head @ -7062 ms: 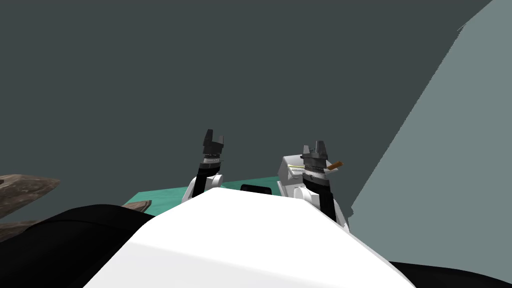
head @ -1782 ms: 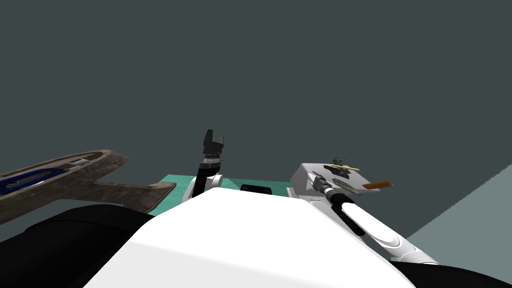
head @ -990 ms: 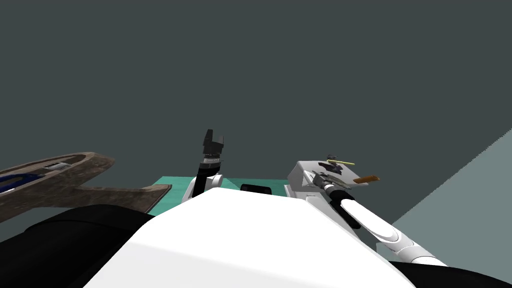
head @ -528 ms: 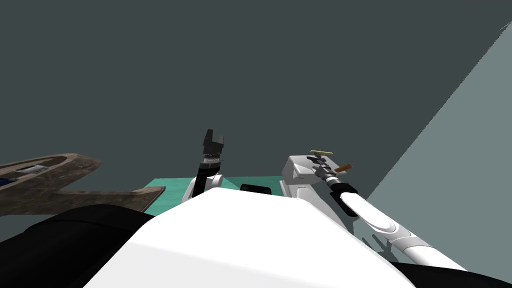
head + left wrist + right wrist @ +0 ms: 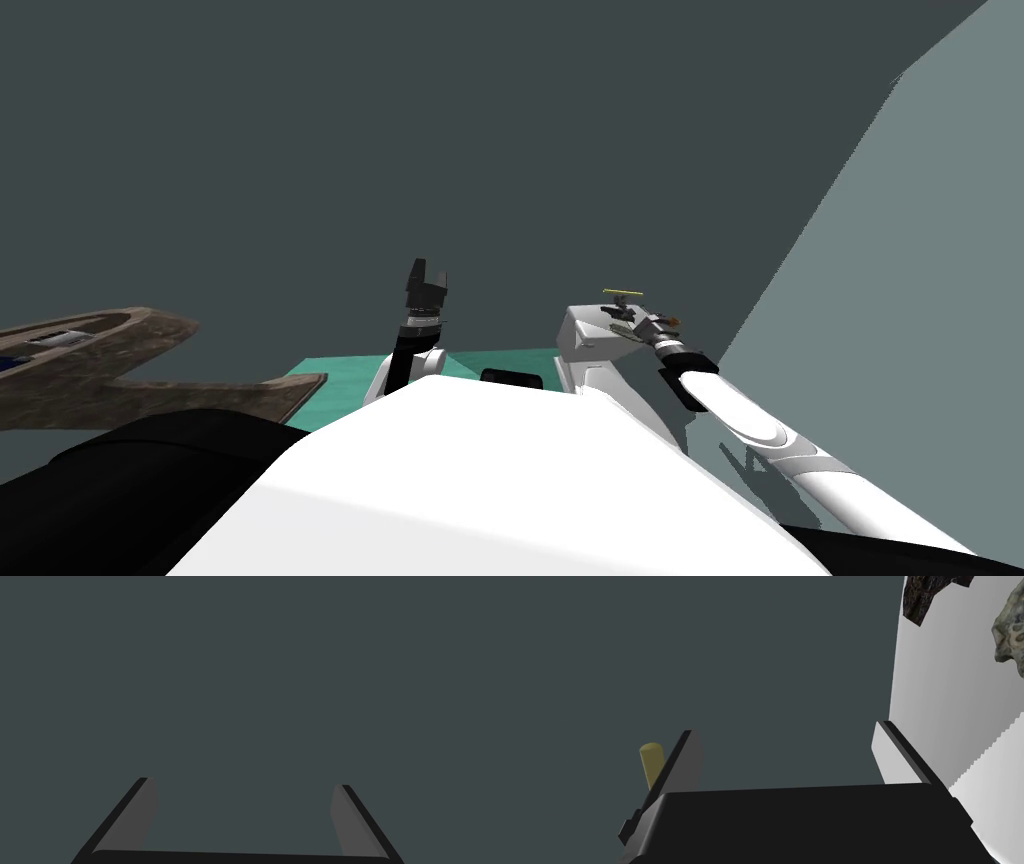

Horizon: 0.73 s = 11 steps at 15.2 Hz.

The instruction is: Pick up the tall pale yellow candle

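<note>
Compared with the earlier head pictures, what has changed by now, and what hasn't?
The right arm, upright seven seconds ago, has stretched forward over the white stand; the body also moved meanwhile. The right gripper is open and has taken hold of nothing: the pale yellow candle sits outside one finger, not between the two. The left gripper stayed raised and open.
</note>
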### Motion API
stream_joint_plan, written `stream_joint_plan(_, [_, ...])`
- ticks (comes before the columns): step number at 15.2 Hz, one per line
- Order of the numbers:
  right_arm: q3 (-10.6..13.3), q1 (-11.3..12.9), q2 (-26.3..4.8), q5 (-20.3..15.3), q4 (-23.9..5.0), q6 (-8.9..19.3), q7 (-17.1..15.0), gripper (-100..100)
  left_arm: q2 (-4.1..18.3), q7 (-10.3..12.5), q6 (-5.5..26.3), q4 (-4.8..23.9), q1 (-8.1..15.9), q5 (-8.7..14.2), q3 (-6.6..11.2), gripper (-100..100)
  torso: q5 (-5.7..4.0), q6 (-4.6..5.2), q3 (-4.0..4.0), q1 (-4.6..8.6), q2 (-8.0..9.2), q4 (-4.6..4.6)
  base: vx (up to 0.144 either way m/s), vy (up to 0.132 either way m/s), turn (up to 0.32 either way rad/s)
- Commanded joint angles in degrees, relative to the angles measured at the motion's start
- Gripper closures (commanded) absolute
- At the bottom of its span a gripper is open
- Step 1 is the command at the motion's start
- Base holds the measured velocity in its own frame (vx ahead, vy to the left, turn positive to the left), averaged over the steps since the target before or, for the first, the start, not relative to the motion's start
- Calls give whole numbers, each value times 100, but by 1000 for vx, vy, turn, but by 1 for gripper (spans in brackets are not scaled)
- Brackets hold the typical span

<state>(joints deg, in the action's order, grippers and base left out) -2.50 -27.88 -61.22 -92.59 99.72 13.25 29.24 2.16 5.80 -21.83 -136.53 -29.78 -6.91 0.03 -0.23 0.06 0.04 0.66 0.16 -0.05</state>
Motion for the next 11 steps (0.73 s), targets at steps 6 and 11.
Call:
stream_joint_plan(6, [-42,201,-67,279,506,416,99,-100,-1,0,0,0,0,0,-1,0,11,-2,-3,-58,-6,-1,-54,27,95])
stream_joint_plan(11, [-29,226,-59,404,590,434,207,100,-1,0,0,-1,-1,0,-1,0,14,2,-13,-58,-22,-5,-7,69,64])
